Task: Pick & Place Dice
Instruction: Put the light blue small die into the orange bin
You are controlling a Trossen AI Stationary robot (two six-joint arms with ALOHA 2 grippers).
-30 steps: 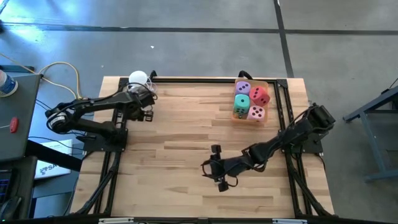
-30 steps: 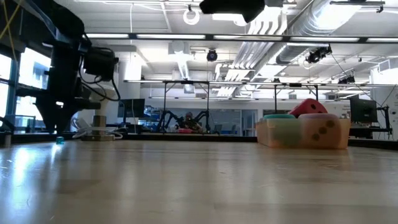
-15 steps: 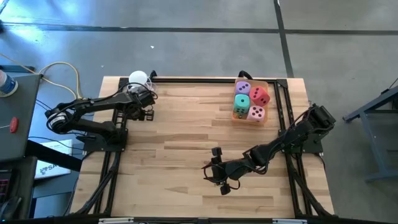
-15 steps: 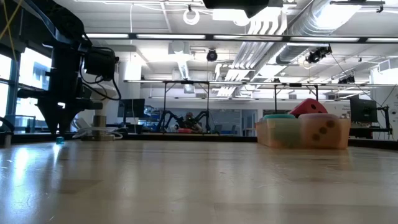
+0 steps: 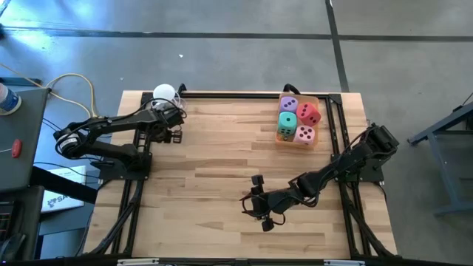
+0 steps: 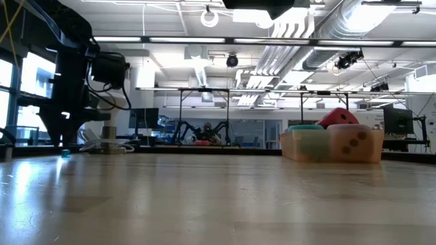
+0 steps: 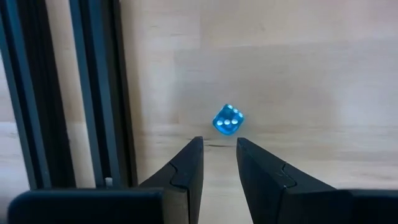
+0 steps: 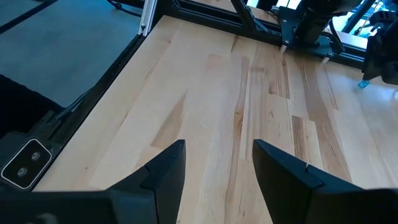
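Purple (image 5: 289, 104), mint green (image 5: 287, 120), red (image 5: 309, 113) and pink (image 5: 304, 134) dice sit together in a translucent bin (image 6: 334, 155) at the table's far right. My left gripper (image 7: 217, 142) points down near the far left corner (image 5: 174, 136). It is open by a narrow gap, with nothing between its fingers. A tiny blue cube with white pips (image 7: 227, 119) lies on the wood just beyond its fingertips. My right gripper (image 8: 217, 146) hovers open over bare wood near the table's middle front (image 5: 251, 199).
A white round-topped object (image 5: 164, 93) stands at the far left corner, close behind the left gripper. Black frame rails (image 7: 93, 87) run along the table's edges. Bare wood (image 5: 222, 155) lies between the two arms.
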